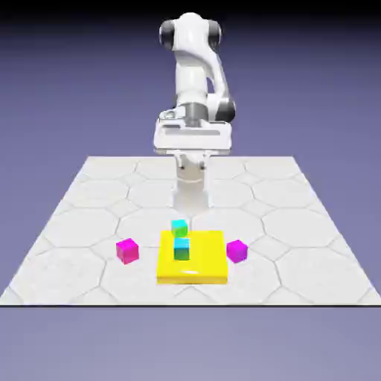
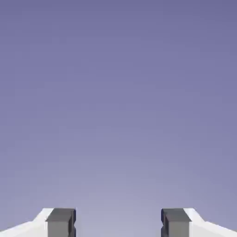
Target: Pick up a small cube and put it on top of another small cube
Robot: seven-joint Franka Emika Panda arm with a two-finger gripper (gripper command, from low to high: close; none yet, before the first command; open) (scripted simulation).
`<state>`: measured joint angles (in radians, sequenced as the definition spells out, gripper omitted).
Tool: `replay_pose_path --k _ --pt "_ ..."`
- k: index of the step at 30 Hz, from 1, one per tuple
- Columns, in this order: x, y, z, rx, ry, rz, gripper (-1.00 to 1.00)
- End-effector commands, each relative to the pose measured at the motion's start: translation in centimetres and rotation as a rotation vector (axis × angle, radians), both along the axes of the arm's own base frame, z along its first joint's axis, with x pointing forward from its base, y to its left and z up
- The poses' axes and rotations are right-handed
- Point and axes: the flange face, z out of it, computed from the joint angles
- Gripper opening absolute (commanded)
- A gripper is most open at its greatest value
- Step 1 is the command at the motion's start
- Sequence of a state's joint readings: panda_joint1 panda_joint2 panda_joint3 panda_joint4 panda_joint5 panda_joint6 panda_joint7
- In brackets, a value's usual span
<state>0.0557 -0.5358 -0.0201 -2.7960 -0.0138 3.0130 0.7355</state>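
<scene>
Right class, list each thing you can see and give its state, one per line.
Gripper: open, holding nothing.
Violet cube: on the table, beside the slab.
Pink cube: on the table, alone.
Green cube: on the yellow slab.
Second green cube: just behind the first.

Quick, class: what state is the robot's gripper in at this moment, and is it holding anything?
Gripper: open, fingertips wide apart, holding nothing; only the blue-violet backdrop shows between them.
</scene>
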Motion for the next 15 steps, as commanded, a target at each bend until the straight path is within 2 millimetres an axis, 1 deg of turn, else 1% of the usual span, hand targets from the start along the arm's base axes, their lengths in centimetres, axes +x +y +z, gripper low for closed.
replay_pose_path --k 1,5,8,11,15 --pt "0.8 0.4 -0.4 0.011 0.025 0.011 0.0" --pt "4.1 2.3 -2.2 0.036 0.128 0.048 0.0" --pt "6.2 4.0 -4.0 0.028 0.206 0.074 0.0" --pt "6.3 7.6 -7.6 -0.055 0.32 0.189 0.0" --pt "5.6 12.1 -12.4 -0.185 0.461 0.341 0.0"
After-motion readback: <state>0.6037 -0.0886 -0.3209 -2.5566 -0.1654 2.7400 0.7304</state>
